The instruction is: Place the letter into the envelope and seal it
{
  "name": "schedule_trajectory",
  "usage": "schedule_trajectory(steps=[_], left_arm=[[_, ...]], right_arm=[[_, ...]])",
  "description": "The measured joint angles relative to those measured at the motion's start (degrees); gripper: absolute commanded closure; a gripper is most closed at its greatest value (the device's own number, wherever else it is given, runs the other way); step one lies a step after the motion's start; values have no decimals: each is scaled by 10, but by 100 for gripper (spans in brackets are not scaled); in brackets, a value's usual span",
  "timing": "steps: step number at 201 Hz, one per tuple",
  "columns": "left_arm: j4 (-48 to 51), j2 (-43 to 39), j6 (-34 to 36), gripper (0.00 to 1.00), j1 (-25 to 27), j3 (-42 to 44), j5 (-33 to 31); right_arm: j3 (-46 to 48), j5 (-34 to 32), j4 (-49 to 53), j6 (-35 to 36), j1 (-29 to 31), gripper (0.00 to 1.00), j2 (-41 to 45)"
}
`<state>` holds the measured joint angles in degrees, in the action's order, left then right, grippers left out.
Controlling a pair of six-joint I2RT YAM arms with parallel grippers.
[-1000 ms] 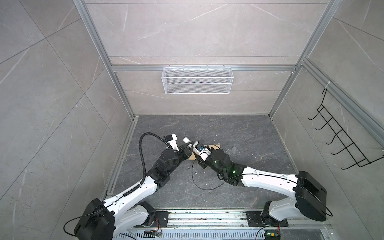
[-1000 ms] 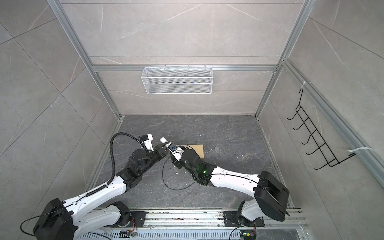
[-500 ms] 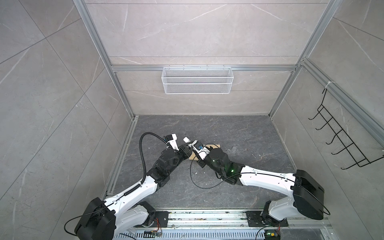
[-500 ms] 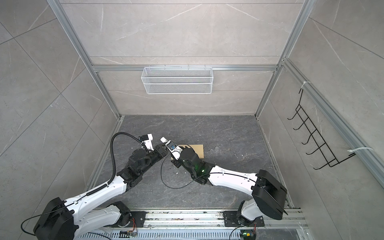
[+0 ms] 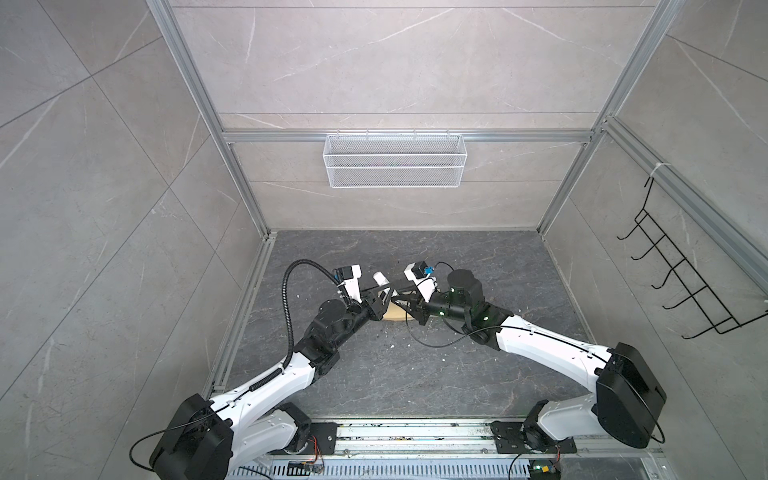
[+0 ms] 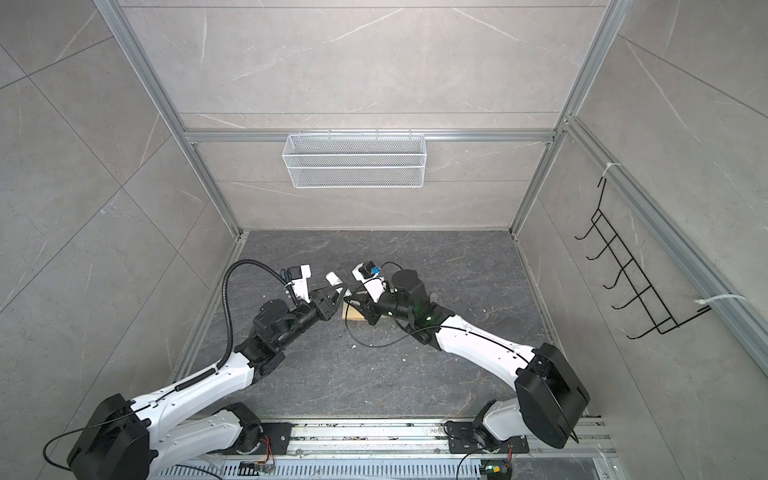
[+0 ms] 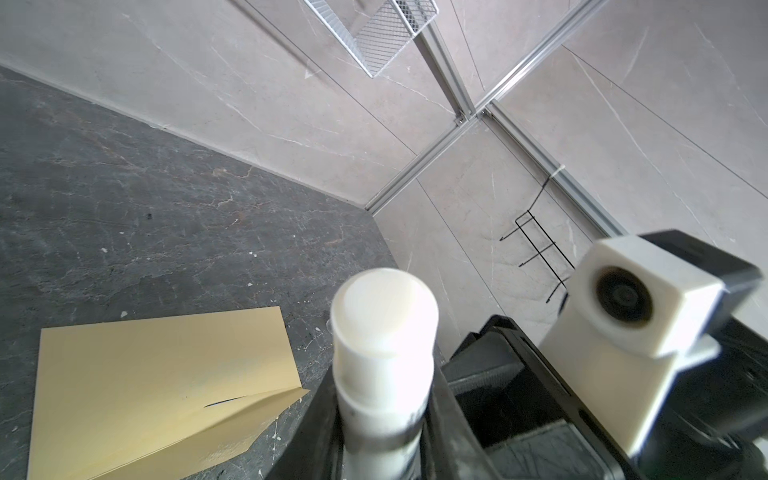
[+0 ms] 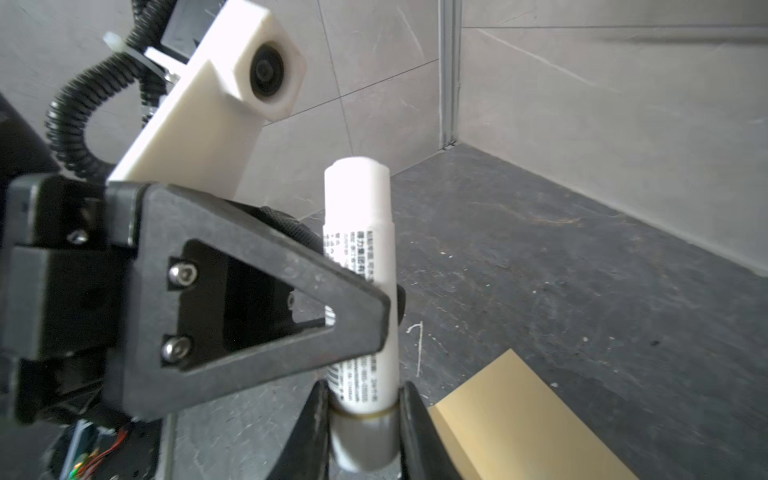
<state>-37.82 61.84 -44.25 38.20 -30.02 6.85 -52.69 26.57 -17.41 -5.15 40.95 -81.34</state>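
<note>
Tiled walls [image 5: 395, 62], dark floor [image 5: 415, 374] — wire basket [image 5: 394, 166]

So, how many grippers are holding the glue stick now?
2. The left gripper grips the glue stick around its labelled middle; the right gripper grips its base end. Both are in plain view.

Bright, even light fills both top views; shadows on the bench [image 5: 415, 374] are faint and soft. In the left wrist view the near glue stick [image 7: 384, 332] glares white, blurred; the envelope [image 7: 158, 374] looks sharp.
</note>
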Motion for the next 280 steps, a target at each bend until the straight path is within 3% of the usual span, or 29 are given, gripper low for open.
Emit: schedule_trajectory(steps=[18,47,64,81,118,166,244,280], left_arm=[[-14,0,9,100,0,3,14],[-25,0,8,100,0,6,20],[-28,1,2,100,1,6,17],[-28,1,-8,100,1,6,6],[-27,0,-23,100,2,6,-12],[-27,1,-33,100,2,6,-19],[-26,4,-38,100,2,6,-20],[-28,4,-40,100,2,6,-20]], right_arm=[[-1,52,-4,-28,-17,89,-1],[-1,73,-5,-47,-24,58,-2],[2,47,-4,-49,-23,39,0],[21,-29,-4,-24,-7,30,22],[49,-236,-6,68,94,29,66],[47,-373,-23,134,131,43,53],[39,-410,-31,149,145,50,24],[37,-407,-30,150,149,65,23]])
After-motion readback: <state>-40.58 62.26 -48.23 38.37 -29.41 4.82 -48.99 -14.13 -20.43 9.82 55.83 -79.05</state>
